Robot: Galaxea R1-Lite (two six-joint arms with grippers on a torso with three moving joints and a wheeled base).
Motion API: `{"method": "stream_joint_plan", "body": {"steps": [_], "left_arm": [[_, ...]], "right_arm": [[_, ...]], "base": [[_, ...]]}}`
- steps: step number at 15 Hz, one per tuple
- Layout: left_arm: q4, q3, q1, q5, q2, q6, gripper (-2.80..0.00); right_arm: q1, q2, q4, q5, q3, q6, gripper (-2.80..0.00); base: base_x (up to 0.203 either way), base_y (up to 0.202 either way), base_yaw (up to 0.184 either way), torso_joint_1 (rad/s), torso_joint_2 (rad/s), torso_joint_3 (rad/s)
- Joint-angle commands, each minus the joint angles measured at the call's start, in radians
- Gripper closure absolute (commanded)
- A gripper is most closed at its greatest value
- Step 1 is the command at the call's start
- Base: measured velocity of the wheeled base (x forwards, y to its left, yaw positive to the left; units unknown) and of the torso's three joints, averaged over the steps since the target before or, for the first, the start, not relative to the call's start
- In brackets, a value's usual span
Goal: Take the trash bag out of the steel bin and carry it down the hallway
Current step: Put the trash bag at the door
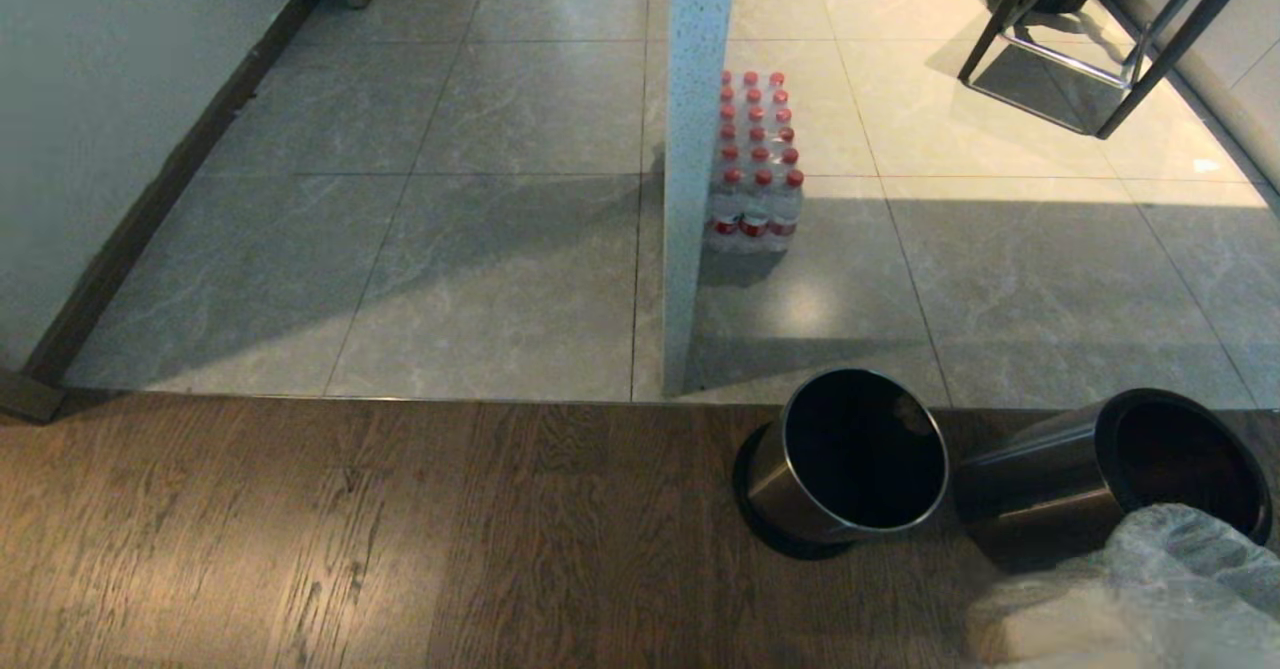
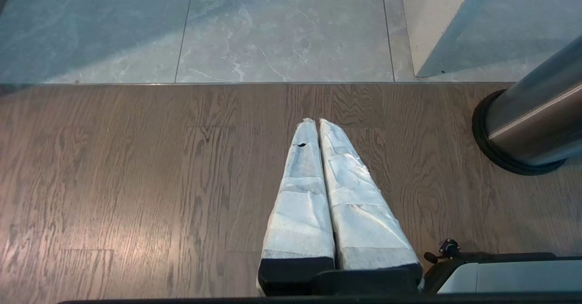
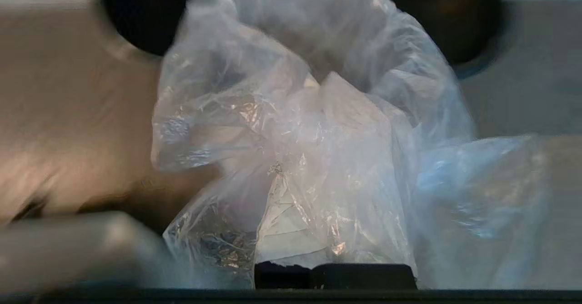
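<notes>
Our right hand is clamped shut on the bag, which bunches just ahead of it, clear of the two bins beyond. We judge the thin plastic could slip or tear if it swings as we drive to the hallway. Our left hand hangs closed and empty, pointing down at the wood floor.

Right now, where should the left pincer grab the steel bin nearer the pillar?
Probably the thin top rim of that steel bin, coming from above on its left side: the mouth stands open, so one finger fits inside and one outside. The round wall looks too wide to span. The left pincer, now shut, must open first.
</notes>
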State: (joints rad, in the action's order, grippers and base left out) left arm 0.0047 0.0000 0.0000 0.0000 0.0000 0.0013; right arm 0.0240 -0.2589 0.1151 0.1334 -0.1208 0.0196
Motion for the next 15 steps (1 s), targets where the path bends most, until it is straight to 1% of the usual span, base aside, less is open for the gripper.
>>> {"method": "stream_joint_plan", "body": {"steps": [1, 2, 4, 5, 6, 7, 8, 9, 11, 15], "left_arm": [[0.000, 0.000, 0.000, 0.000, 0.000, 0.000, 0.00], [0.000, 0.000, 0.000, 0.000, 0.000, 0.000, 0.00], [0.000, 0.000, 0.000, 0.000, 0.000, 0.000, 0.00], [0.000, 0.000, 0.000, 0.000, 0.000, 0.000, 0.00], [0.000, 0.000, 0.000, 0.000, 0.000, 0.000, 0.00], [0.000, 0.000, 0.000, 0.000, 0.000, 0.000, 0.00], [0.000, 0.000, 0.000, 0.000, 0.000, 0.000, 0.00], [0.000, 0.000, 0.000, 0.000, 0.000, 0.000, 0.00], [0.000, 0.000, 0.000, 0.000, 0.000, 0.000, 0.00], [0.000, 0.000, 0.000, 0.000, -0.001, 0.000, 0.00]], "right_arm": [[-0.011, 0.096, -0.117, 0.054, 0.059, 0.000, 0.00], [-0.017, 0.135, -0.111, 0.048, 0.067, 0.003, 0.00], [-0.023, 0.236, -0.085, -0.067, 0.072, 0.011, 0.00], [-0.024, 0.260, -0.104, -0.096, 0.082, 0.009, 0.00], [-0.025, 0.260, -0.159, -0.111, 0.114, -0.002, 0.00], [-0.025, 0.259, -0.165, -0.120, 0.124, -0.002, 0.00], [-0.026, 0.258, -0.125, -0.121, 0.124, 0.007, 0.00], [-0.026, 0.257, -0.119, -0.123, 0.124, 0.013, 0.00], [-0.024, 0.257, -0.123, -0.120, 0.122, -0.008, 0.00], [-0.024, 0.257, -0.123, -0.120, 0.122, -0.010, 0.00]], "base": [[0.000, 0.000, 0.000, 0.000, 0.00, 0.000], [0.000, 0.000, 0.000, 0.000, 0.00, 0.000], [0.000, 0.000, 0.000, 0.000, 0.00, 0.000], [0.000, 0.000, 0.000, 0.000, 0.00, 0.000], [0.000, 0.000, 0.000, 0.000, 0.00, 0.000], [0.000, 0.000, 0.000, 0.000, 0.00, 0.000], [0.000, 0.000, 0.000, 0.000, 0.00, 0.000], [0.000, 0.000, 0.000, 0.000, 0.00, 0.000], [0.000, 0.000, 0.000, 0.000, 0.00, 0.000], [0.000, 0.000, 0.000, 0.000, 0.00, 0.000]]}}
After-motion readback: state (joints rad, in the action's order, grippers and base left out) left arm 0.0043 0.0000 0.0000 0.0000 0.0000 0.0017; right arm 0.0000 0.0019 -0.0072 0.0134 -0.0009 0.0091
